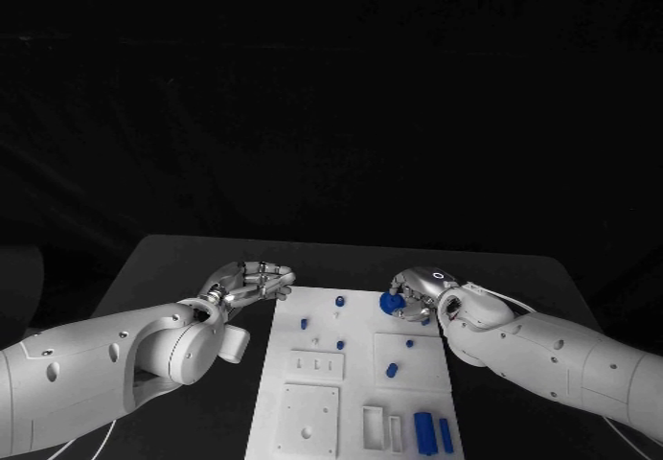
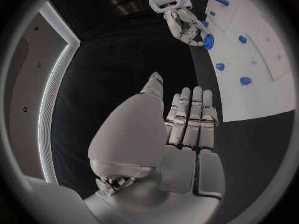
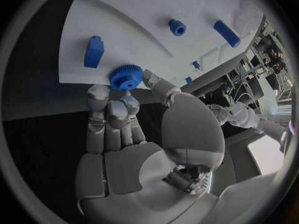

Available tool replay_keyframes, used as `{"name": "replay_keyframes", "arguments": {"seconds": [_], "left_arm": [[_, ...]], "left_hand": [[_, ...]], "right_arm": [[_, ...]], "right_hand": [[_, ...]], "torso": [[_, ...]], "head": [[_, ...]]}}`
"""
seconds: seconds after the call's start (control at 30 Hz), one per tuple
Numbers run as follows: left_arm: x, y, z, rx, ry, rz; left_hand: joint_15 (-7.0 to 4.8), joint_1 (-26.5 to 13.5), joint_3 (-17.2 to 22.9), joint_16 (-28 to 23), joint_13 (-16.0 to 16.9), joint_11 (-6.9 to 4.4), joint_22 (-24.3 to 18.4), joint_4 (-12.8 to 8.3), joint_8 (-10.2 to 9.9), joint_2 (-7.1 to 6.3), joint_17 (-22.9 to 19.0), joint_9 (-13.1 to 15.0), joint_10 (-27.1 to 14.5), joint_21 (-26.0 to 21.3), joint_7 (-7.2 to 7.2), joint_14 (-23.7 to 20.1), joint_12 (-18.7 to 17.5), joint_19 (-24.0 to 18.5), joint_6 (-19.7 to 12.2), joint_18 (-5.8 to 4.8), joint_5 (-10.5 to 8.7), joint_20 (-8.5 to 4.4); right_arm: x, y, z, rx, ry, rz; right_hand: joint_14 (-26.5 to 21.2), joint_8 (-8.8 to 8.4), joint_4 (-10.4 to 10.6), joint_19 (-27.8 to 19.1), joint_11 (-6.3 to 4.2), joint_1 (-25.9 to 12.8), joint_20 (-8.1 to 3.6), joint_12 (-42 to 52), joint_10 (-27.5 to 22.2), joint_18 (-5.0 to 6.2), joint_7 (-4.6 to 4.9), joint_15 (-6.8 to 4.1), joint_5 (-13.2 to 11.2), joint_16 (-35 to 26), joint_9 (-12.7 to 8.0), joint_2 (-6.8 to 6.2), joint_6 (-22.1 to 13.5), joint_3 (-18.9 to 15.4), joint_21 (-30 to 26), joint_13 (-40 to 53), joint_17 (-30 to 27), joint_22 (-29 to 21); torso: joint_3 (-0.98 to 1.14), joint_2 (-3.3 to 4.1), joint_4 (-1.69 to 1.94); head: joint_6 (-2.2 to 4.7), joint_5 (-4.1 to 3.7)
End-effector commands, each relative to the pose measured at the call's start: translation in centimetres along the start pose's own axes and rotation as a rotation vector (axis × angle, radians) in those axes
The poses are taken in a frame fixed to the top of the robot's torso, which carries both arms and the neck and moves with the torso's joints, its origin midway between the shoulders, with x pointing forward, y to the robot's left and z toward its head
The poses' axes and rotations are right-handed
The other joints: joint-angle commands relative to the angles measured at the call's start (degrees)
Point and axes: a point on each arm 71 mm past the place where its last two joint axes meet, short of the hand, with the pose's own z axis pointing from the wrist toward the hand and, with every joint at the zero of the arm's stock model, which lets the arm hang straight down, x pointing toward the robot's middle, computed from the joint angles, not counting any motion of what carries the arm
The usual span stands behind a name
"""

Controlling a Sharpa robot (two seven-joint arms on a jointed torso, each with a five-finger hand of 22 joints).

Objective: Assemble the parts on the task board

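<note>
The white task board (image 1: 362, 324) lies in the middle of the black table. My right hand (image 1: 431, 295) hovers at the board's far right corner and pinches a blue gear (image 1: 393, 303) between thumb and fingers. In the right wrist view the gear (image 3: 126, 77) sits at the fingertips, just past the board's edge (image 3: 124, 15). In the left wrist view the same gear (image 2: 208, 41) shows in the right hand (image 2: 186, 27). My left hand (image 1: 257, 284) floats beside the board's far left corner; its fingers (image 2: 190, 119) are stretched out and hold nothing.
Small blue parts stand on the board's far half (image 1: 338, 301) (image 1: 304, 324) (image 1: 391, 368). Two blue blocks (image 1: 432, 434) lie beside the empty slots at the near right. White recessed plates (image 1: 309, 414) fill the near left. A blue block (image 3: 94, 52) stands close to the gear.
</note>
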Motion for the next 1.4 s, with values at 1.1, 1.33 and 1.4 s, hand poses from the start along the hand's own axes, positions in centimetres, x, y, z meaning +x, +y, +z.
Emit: {"name": "replay_keyframes", "arguments": {"seconds": [1.1,1.33,1.4], "left_arm": [[0.42,-0.09,0.07,0.003,0.030,-0.002],[0.55,-0.11,0.04,0.004,0.036,-0.002],[0.48,-0.12,-0.01,0.004,0.034,-0.002]], "left_hand": [[-0.01,0.2,-0.4,0.2,-0.2,0.13,1.2,0.1,-0.4,0.06,-0.1,-0.3,-0.2,-0.3,-0.13,0.1,-0.7,0.0,0.1,0.96,-0.45,0.12],[0.00,0.2,-0.4,0.2,-0.3,0.17,1.2,0.1,-0.5,0.10,-0.1,-0.3,-0.3,-0.4,-0.12,0.1,-0.9,0.0,0.0,0.96,-0.41,0.13],[0.00,0.2,-0.4,0.2,-0.3,0.18,1.2,0.1,-0.5,0.10,-0.1,-0.3,-0.3,-0.4,-0.12,0.1,-0.9,-0.1,0.0,0.95,-0.41,0.13]], "right_arm": [[-0.04,-0.57,0.16,0.032,0.000,-0.001],[0.22,-0.56,0.45,0.041,0.021,-0.004],[0.32,-0.44,0.56,0.040,0.029,-0.005]], "right_hand": [[-0.2,-0.15,1.1,-0.5,-0.13,-0.1,-0.54,0.8,-0.6,3.02,0.08,-0.04,-0.4,0.1,0.0,0.47,0.4,1.9,1.2,-0.3,0.9,1.2],[-0.3,-0.34,1.5,-0.6,-0.05,-0.6,-0.65,0.9,-0.7,3.02,0.16,0.03,0.0,0.0,-0.1,0.46,0.1,1.9,1.4,-0.5,1.2,1.2],[-0.3,-0.40,1.6,-0.6,-0.02,-0.7,-0.68,0.9,-0.7,3.02,0.20,0.06,0.0,0.0,-0.1,0.44,0.0,1.8,1.5,-0.6,1.3,1.2]], "torso": [[-0.03,-0.11,-0.07],[-0.09,-0.09,-0.04],[-0.09,-0.08,-0.06]], "head": [[-0.58,0.78],[-0.78,0.82],[-0.77,0.89]]}}
